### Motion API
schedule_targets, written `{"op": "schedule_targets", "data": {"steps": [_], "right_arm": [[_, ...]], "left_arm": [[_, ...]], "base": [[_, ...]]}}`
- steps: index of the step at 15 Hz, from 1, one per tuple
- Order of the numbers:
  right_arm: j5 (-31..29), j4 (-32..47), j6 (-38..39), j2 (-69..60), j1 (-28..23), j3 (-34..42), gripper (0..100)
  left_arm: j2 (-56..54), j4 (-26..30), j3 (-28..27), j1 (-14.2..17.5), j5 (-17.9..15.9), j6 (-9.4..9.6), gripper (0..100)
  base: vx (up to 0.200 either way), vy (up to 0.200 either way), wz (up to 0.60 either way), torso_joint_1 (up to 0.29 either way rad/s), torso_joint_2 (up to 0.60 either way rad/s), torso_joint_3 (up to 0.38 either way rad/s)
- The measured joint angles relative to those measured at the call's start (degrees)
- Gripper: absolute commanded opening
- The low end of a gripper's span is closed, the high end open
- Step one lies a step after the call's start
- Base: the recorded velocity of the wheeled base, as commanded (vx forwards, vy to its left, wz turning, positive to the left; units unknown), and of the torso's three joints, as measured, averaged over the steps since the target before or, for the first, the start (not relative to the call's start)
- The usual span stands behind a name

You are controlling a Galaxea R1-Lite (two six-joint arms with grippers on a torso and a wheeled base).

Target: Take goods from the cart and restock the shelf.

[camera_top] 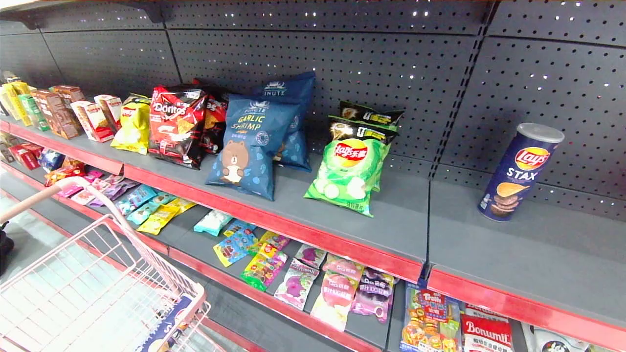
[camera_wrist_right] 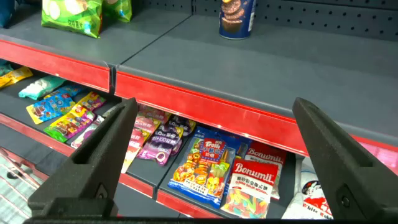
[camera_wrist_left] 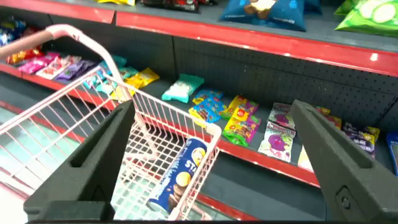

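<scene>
A pink wire cart (camera_top: 98, 274) stands at the lower left, before the shelves. A blue chips can (camera_top: 166, 325) lies in its near corner; in the left wrist view this can (camera_wrist_left: 177, 177) leans against the cart's wire wall (camera_wrist_left: 62, 118). My left gripper (camera_wrist_left: 212, 109) hangs open above the cart, holding nothing. A matching blue chips can (camera_top: 521, 171) stands upright on the grey upper shelf (camera_top: 513, 254) at the right. My right gripper (camera_wrist_right: 214, 106) is open and empty in front of that shelf's red edge (camera_wrist_right: 205, 99), with the standing can (camera_wrist_right: 236, 17) beyond it.
Chip bags line the upper shelf: green (camera_top: 347, 176), blue (camera_top: 249, 144), red (camera_top: 176, 124), yellow (camera_top: 133, 127), with boxes (camera_top: 58, 112) at far left. Candy packets (camera_top: 293, 274) fill the lower shelf. Bare shelf lies around the standing can.
</scene>
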Motion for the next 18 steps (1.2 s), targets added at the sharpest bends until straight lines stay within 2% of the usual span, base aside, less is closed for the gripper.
{"op": "schedule_targets", "data": {"steps": [2,4,6,7,9,12,13,14,15,16,17,18], "right_arm": [[0.0,0.02,0.0,0.0,0.02,0.0,100],[0.0,-0.01,-0.13,0.0,0.0,0.0,100],[0.0,0.0,-0.11,0.0,0.02,0.0,100],[0.02,0.02,-0.05,0.0,0.02,0.0,100],[0.0,0.02,-0.06,0.0,0.02,0.0,100],[0.0,-0.01,-0.11,0.0,0.02,0.0,100],[0.0,0.0,-0.09,0.0,0.02,0.0,100],[0.02,0.0,-0.16,0.0,0.02,0.0,100],[0.05,0.02,-0.24,0.0,0.02,0.0,100],[-0.01,0.0,-0.24,0.0,0.02,0.0,100],[-0.09,-0.01,-0.28,0.0,0.02,0.0,100],[-0.12,0.0,-0.35,0.0,0.02,0.0,100]], "left_arm": [[2.86,-0.18,-5.03,-0.68,-0.07,-0.84,100],[11.87,2.05,-18.16,-0.91,0.66,-2.51,100],[22.93,8.2,-32.35,0.18,2.17,-2.23,100],[28.2,14.56,-37.9,1.4,2.83,-1.35,100],[38.95,23.28,-42.91,4.95,3.6,-0.3,100],[56.09,28.18,-44.7,9.14,3.27,1.34,100],[61.33,28.89,-44.73,9.97,2.38,2.77,100],[66.43,29.14,-44.73,10.68,1.15,4.99,100],[71.86,28.67,-44.84,11.73,-0.13,8.08,100],[76.98,27.09,-45.15,12.95,-0.93,11.78,100],[82.49,25.23,-45.42,14.68,-1.63,16.86,100],[87.58,23.04,-45.9,16.64,-2.21,23.03,100]], "base": [[0.0,0.0,0.0,0.0,0.0,0.0],[0.0,0.0,0.0,0.0,0.0,0.0],[0.0,0.0,0.0,0.0,0.0,0.0],[0.0,0.0,0.0,0.0,0.0,0.0],[0.0,0.0,0.0,0.0,0.0,0.0],[0.0,0.0,0.0,0.0,0.0,0.0],[0.0,0.0,0.0,0.0,0.0,0.0],[0.0,0.0,0.0,0.0,0.0,0.0],[0.0,0.0,0.0,0.0,0.0,0.0],[0.0,0.0,0.0,0.0,0.0,0.0],[0.0,0.0,0.0,0.0,0.0,0.0],[0.0,0.0,0.0,0.0,0.0,0.0]]}}
